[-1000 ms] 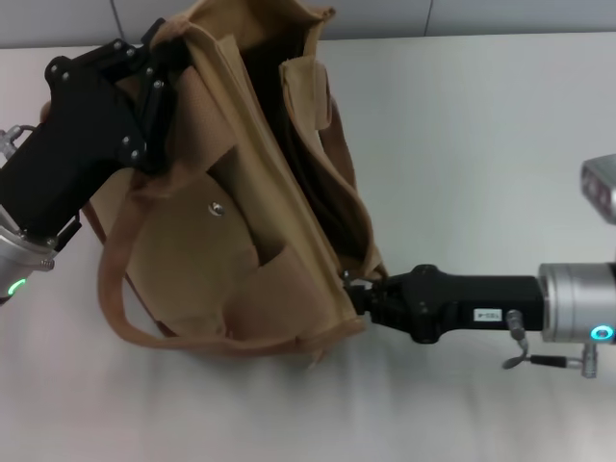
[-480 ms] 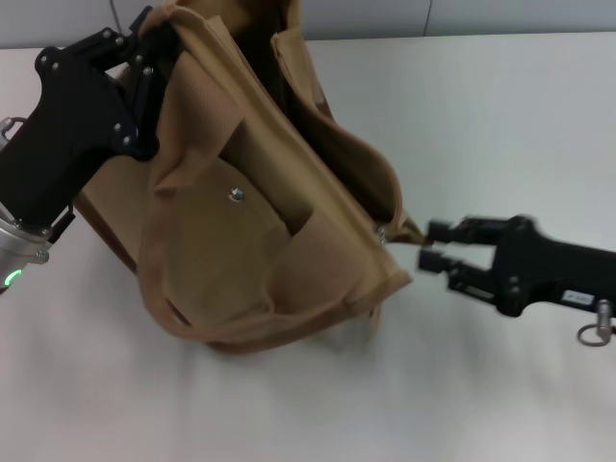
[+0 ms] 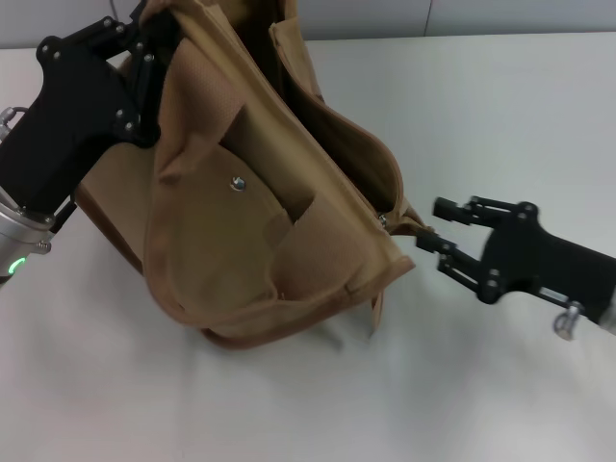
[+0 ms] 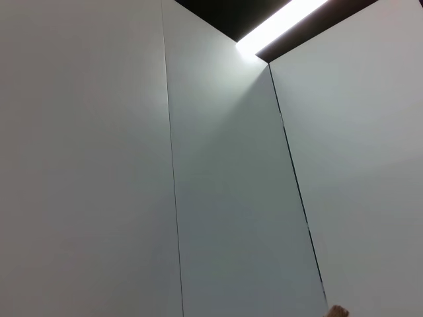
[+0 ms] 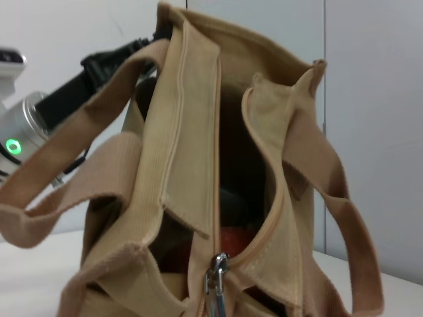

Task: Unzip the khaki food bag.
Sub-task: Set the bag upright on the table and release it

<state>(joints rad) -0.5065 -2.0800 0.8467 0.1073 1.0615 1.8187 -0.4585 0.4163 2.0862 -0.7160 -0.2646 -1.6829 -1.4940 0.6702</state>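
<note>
Khaki food bag (image 3: 279,221) was tilted near the table's (image 3: 500,115) far-left corner, top unzipped | right gripper (image 3: 435,228) was partly open just beside its zipper pull (image 5: 216,281) | left gripper (image 3: 144,48) was clamped on its far end.

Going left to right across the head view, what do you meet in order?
Left gripper, gripping the far left end of the khaki food bag → silver snap on the bag's front pocket → khaki food bag with its top gaping open → zipper pull at the bag's right end → right gripper, open, just clear of the bag.
</note>
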